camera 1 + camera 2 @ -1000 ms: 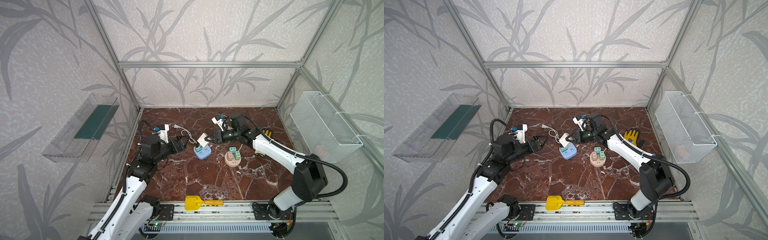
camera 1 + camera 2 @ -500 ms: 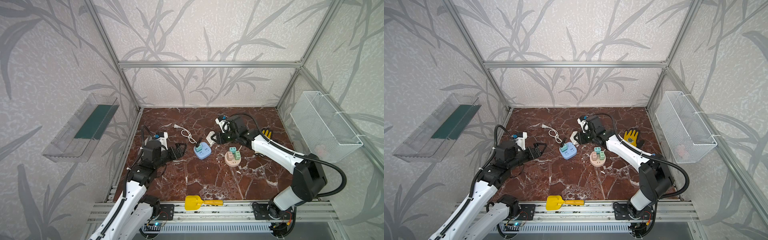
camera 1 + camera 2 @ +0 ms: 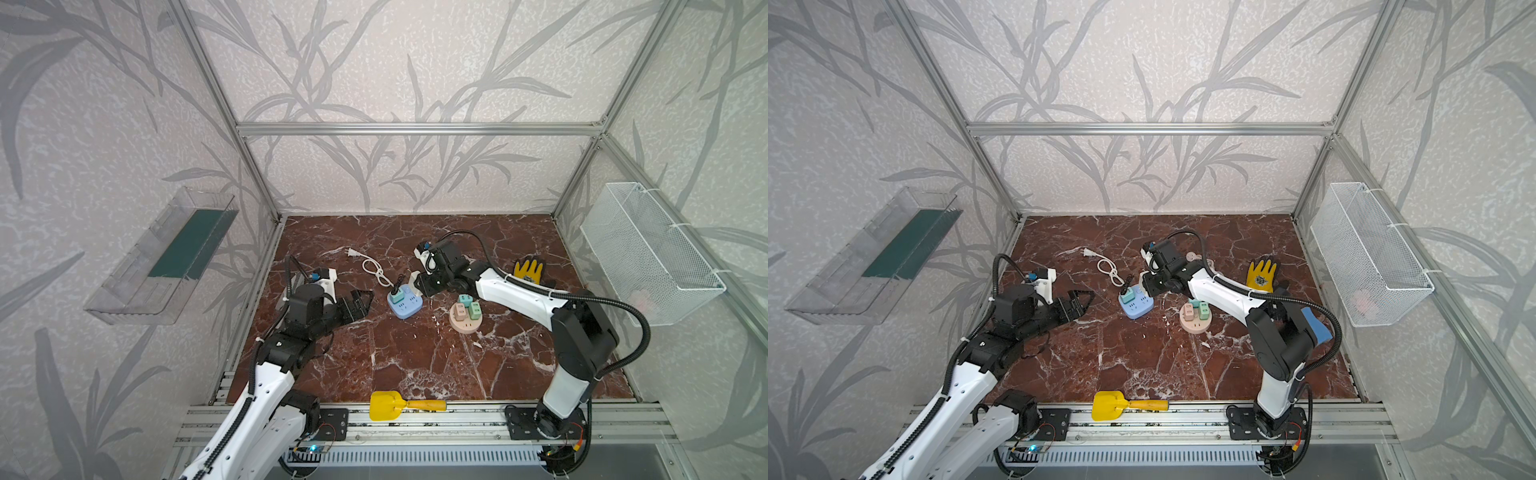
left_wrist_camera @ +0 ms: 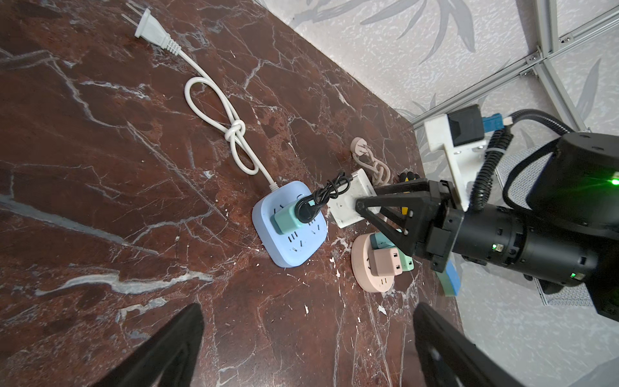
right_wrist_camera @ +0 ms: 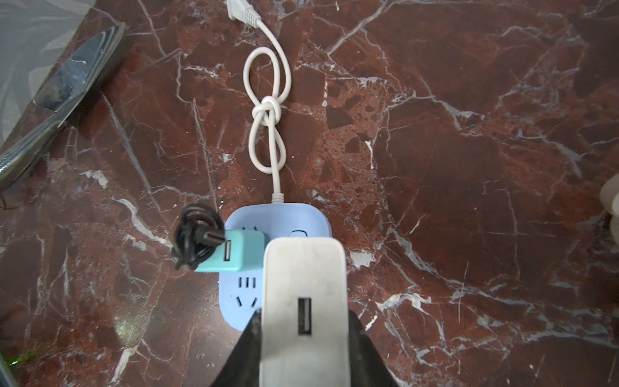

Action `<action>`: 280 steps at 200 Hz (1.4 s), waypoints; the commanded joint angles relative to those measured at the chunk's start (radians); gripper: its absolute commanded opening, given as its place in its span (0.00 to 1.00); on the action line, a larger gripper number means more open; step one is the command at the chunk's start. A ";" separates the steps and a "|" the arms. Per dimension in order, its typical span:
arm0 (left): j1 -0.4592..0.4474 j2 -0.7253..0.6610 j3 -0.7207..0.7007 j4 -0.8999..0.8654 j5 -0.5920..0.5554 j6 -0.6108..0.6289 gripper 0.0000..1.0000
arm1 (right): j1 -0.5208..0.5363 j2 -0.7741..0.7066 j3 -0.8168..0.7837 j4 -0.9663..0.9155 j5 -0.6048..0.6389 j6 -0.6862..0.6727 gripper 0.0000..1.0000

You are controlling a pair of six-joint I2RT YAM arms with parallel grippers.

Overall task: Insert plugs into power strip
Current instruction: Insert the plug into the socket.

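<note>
I am clamping my right gripper [image 5: 303, 316] on the white charger block [image 5: 304, 268], one finger pressing each of its sides, and holding it over the right part of the blue power strip [image 4: 291, 248]; I cannot tell whether its prongs are reaching the sockets. That strip is lying near the middle of the marble floor and is carrying a teal cube adapter [image 4: 284, 219] plugged into its left side, with a bundled black cable [image 4: 321, 197] hanging from the adapter. Just right of it, the round pink power strip [image 3: 467, 330] is holding three more plugs upright: a pink adapter [image 3: 460, 311], a green adapter [image 3: 474, 309] and a second teal adapter [image 3: 464, 299]. My left gripper [image 3: 362, 300] is hovering to the left of the blue strip with its jaws spread wide and gripping nothing. The wire basket [image 3: 648, 257] on the right wall is holding something pale pink [image 3: 642, 301] that I cannot make out, and the clear bin [image 3: 124, 299] on the left wall is holding a dark green flat piece [image 3: 191, 245].
</note>
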 commanded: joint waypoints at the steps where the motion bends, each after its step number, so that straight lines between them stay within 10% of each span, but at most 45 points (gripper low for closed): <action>1: 0.005 0.005 -0.003 0.022 0.005 -0.005 0.97 | 0.010 0.014 0.042 0.033 0.024 -0.015 0.00; 280: 0.006 0.018 -0.044 0.070 0.023 -0.024 0.97 | 0.080 0.058 0.063 0.002 0.145 -0.041 0.00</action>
